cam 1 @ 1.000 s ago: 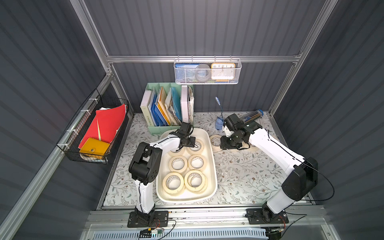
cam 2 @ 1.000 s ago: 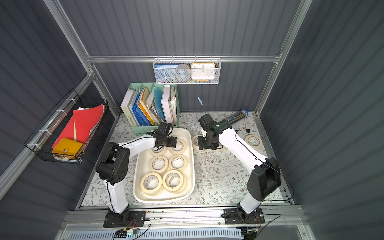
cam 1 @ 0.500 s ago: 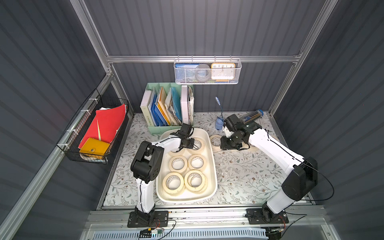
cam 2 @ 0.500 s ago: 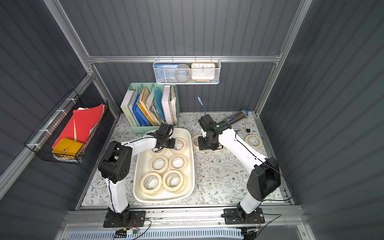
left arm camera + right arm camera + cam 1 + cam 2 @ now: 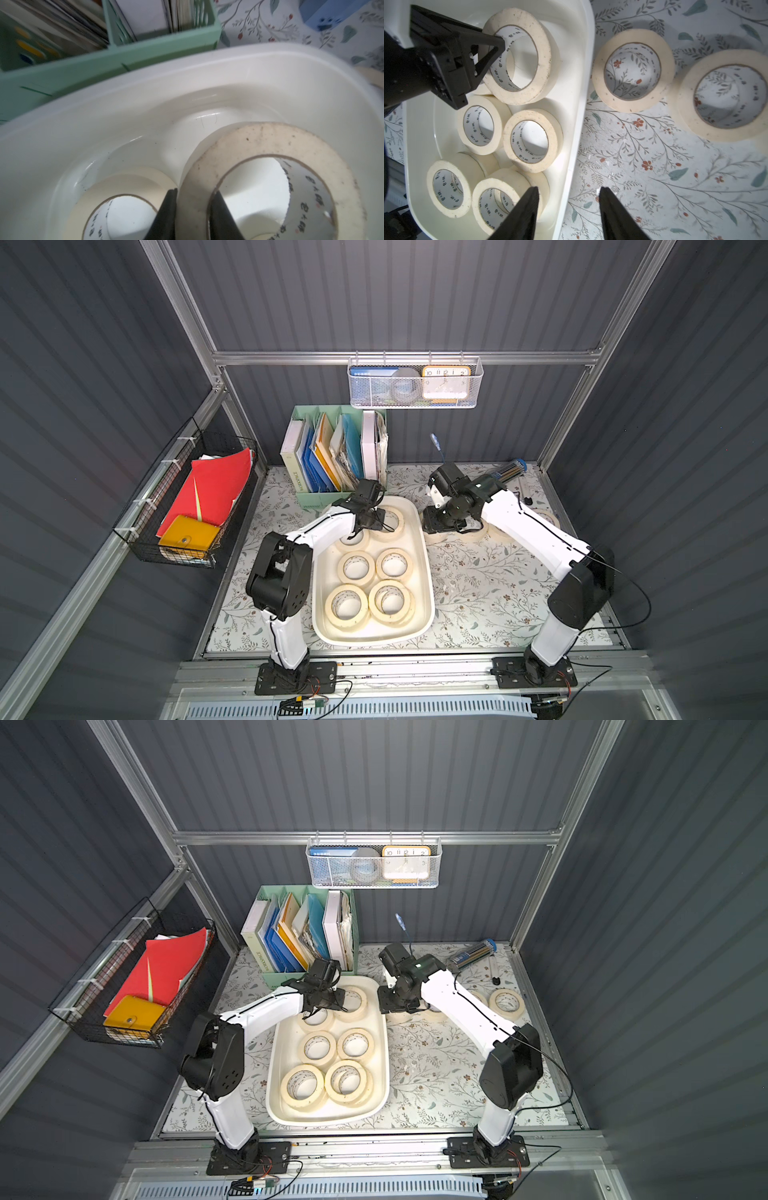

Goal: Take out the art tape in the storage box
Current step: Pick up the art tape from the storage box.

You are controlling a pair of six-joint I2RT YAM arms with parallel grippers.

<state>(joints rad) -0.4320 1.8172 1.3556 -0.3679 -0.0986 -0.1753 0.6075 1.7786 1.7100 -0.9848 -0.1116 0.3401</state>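
Box (image 5: 428,572) in the middle of the table (image 5: 478,585), rolls (image 5: 507,143) lying inside; organiser (image 5: 320,502) just behind it, loose rolls (image 5: 598,70) on the table to its right.

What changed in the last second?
The left gripper closed on the wall of the far roll in the box, one jaw inside its core, one outside. The right gripper stayed open beside the box; the other rolls did not move.

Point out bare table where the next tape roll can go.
Bare floral mat lies between the storage box and the right arm, toward the front rail. Crowded: farther back, loose tape rolls cluster by the right gripper.
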